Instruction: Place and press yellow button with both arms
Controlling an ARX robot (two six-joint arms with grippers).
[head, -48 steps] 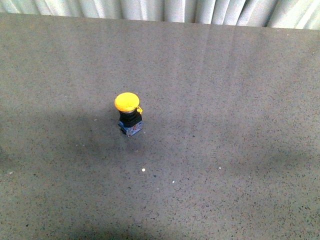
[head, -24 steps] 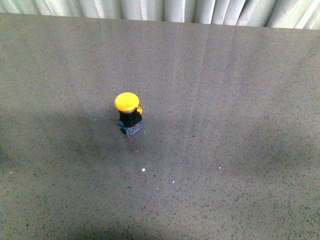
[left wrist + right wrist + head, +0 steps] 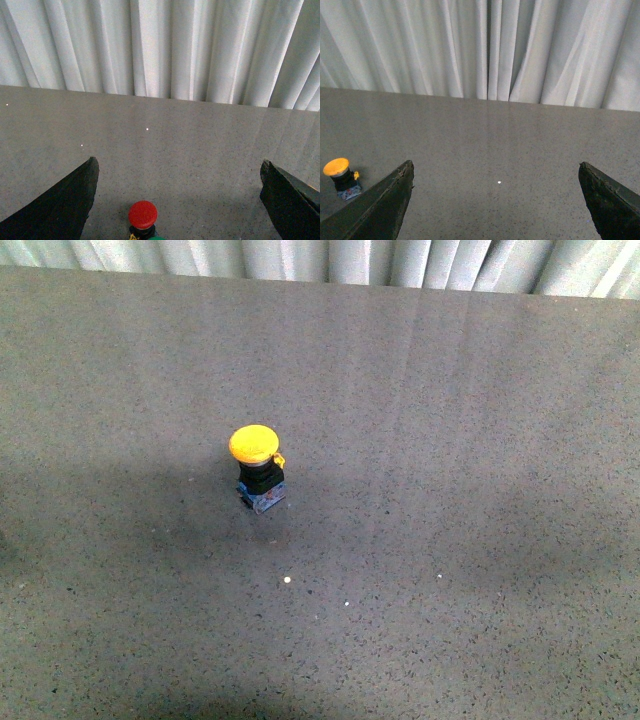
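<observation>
My left pincer (image 3: pixel 177 200) and right pincer (image 3: pixel 495 200) both gape wide, holding nothing. The yellow button (image 3: pixel 258 468) stands upright on the grey worktop (image 3: pixel 480 440).

Setting: we read this as a robot test booth or lab. Grey speckled surface (image 3: pixel 480 440), bare but for industrial push-button switches: a yellow button, a red button and a green button. White pleated curtain (image 3: pixel 485 45) closes off the far edge.
</observation>
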